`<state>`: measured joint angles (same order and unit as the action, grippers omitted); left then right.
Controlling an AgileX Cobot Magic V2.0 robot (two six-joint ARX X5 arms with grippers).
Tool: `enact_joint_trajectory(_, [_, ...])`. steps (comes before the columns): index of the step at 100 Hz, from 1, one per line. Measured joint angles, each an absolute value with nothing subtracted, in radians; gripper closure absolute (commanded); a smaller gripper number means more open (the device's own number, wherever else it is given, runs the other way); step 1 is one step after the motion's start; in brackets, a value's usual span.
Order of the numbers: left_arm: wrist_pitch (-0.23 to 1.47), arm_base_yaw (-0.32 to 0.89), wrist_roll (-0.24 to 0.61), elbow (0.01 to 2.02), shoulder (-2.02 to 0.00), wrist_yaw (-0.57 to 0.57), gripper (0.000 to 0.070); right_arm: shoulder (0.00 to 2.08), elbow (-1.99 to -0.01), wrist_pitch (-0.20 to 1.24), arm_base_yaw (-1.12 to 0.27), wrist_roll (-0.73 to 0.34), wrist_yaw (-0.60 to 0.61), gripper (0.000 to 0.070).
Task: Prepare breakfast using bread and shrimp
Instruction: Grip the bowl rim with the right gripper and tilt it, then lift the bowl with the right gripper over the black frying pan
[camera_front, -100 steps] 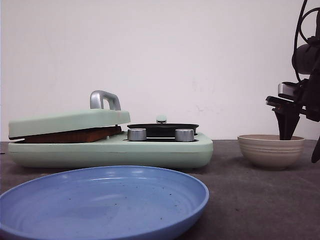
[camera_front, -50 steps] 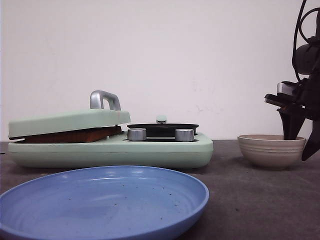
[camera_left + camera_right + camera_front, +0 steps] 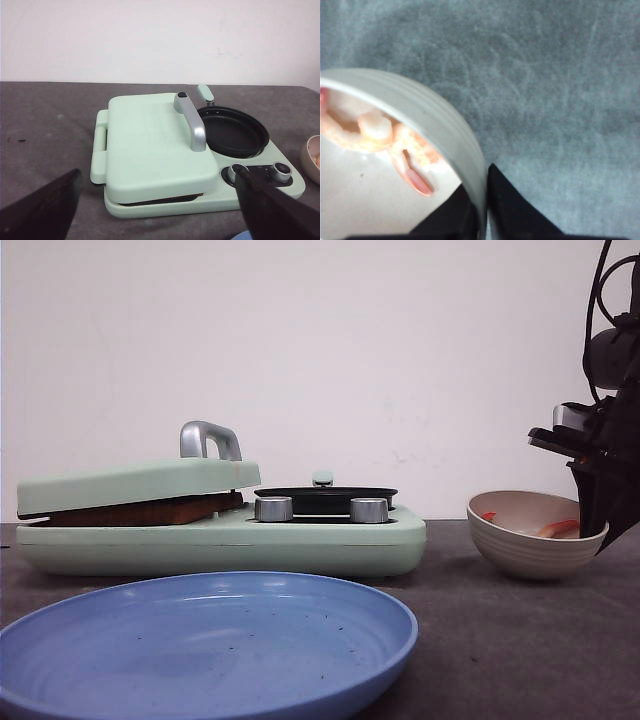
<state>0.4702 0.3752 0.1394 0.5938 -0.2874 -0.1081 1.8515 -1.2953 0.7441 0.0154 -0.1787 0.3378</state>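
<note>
Over on the right side of the table, the shrimp [image 3: 380, 140] are sitting inside the beige ribbed bowl [image 3: 520, 545], pinkish-orange curls piled against the low side, and you can just catch them [image 3: 556, 529] from the front too because the bowl is tipped toward the camera. That tilt is down to the right gripper [image 3: 485, 205]: its two dark fingers are pinched on the bowl's rim, one inside the wall and one outside, so it's clamped on the bowl itself, not on any shrimp. My guess is it means to carry or pour the whole lot across, and gripping the rim makes sense since the pieces are small and slippery-looking. The round black pan [image 3: 232, 131] on the mint-green cooker [image 3: 220, 540] sits bare and looks like the obvious landing spot, well apart from the bowl for now. The bread [image 3: 140, 512] is only a browned edge showing in the gap under the cooker's lid [image 3: 150, 142], which lies nearly closed with its silver handle [image 3: 191, 122] on top, so it's presumably toasting in there. The left gripper [image 3: 155, 210] hangs back near the cooker with its fingers spread wide, holding nothing. Up front, the blue plate [image 3: 200, 640] waits, probably for serving.
</note>
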Motion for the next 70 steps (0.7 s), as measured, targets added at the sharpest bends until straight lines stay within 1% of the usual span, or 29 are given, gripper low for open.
enact_joint_trajectory(31, [0.47,0.375,0.139,0.594,-0.287,-0.108,0.0143,1.851,-1.295,0.743,0.015,-0.179,0.343,0.07])
enact_joint_trajectory(51, [0.47,0.375,0.139,0.594,-0.287,-0.108,0.0143,1.851,-1.295,0.713,0.015,-0.18,0.369,0.07])
enact_joint_trajectory(70, [0.471,0.375,0.139,0.594,-0.287,-0.108,0.0143,1.851,-1.295,0.669,0.011,-0.198,0.425,0.07])
